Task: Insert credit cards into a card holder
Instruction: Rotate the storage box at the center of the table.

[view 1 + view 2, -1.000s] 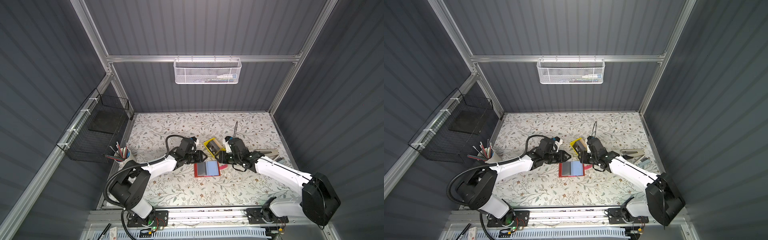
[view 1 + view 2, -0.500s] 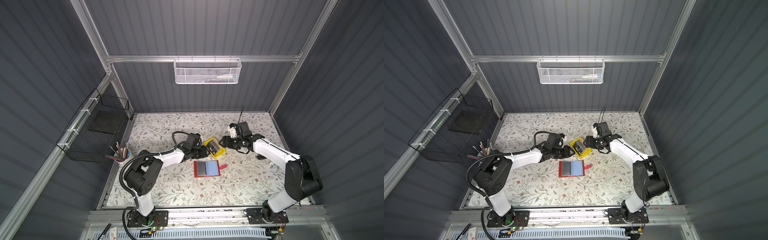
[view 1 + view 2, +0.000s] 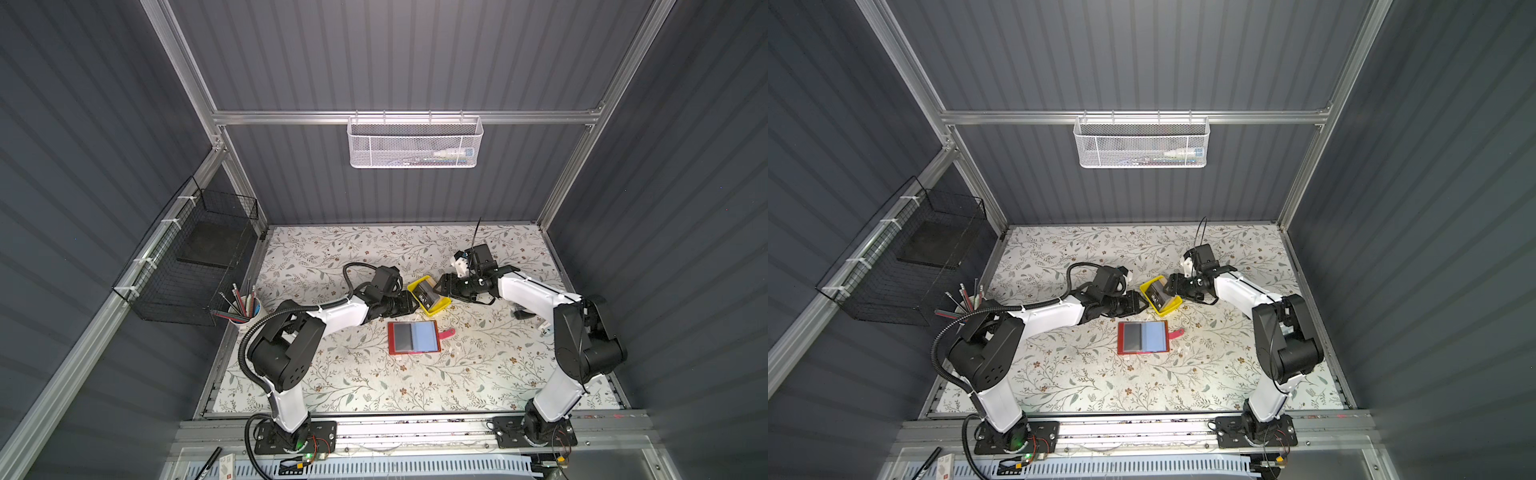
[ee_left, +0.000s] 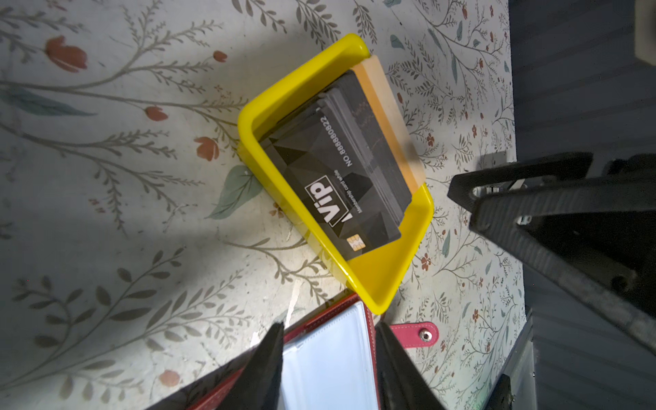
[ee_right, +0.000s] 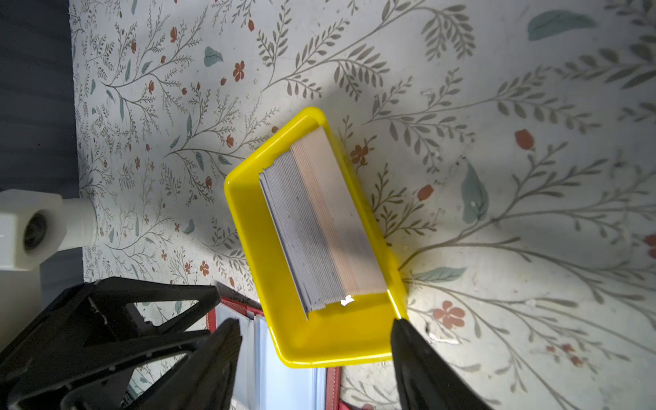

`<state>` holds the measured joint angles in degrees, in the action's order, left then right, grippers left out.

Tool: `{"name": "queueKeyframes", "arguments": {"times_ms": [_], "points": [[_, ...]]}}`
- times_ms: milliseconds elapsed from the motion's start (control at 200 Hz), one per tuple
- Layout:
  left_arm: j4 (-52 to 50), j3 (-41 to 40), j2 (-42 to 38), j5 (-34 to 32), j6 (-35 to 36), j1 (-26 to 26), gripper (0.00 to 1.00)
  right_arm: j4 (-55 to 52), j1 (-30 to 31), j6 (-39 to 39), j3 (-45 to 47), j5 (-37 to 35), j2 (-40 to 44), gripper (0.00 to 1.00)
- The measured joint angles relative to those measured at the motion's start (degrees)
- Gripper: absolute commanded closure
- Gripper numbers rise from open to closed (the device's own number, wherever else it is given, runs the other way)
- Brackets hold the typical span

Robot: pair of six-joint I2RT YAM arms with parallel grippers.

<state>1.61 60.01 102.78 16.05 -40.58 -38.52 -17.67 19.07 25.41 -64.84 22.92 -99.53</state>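
Note:
A stack of dark credit cards [image 4: 337,177], topmost one lettered "Vip", stands tilted in a small yellow tray [image 3: 441,306] [image 3: 1148,286]; the stack's edges [image 5: 319,227] show in the right wrist view. In front of the tray the red card holder [image 3: 413,337] [image 3: 1143,336] lies open and flat, its clear sleeves [image 4: 330,358] up. My left gripper [image 3: 409,306] [image 4: 328,326] is open and empty at the tray's left side, above the holder's far edge. My right gripper [image 3: 442,287] [image 5: 314,323] is open and empty at the tray's right side; in its wrist view the tray's end [image 5: 330,351] shows between the fingers.
A cup of pencils [image 3: 245,309] stands at the table's left edge below a black wire basket [image 3: 195,266]. A white mesh basket [image 3: 415,141] hangs on the back wall. Small loose items [image 3: 523,313] lie behind the right arm. The holder's pink strap [image 3: 446,332] sticks out to the right.
Both grippers have moved away from the card holder's far edge, back to the yellow tray. The right jaws have opened wider. The card holder has stayed put.

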Motion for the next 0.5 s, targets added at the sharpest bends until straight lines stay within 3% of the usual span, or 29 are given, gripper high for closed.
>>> {"name": "queueKeyframes", "arguments": {"times_ms": [500], "points": [[0.13,-1.18,-1.42,0.0,0.11,0.0,0.56,2.29,-0.02,0.5,1.09,-0.92,-2.56,0.29]]}}
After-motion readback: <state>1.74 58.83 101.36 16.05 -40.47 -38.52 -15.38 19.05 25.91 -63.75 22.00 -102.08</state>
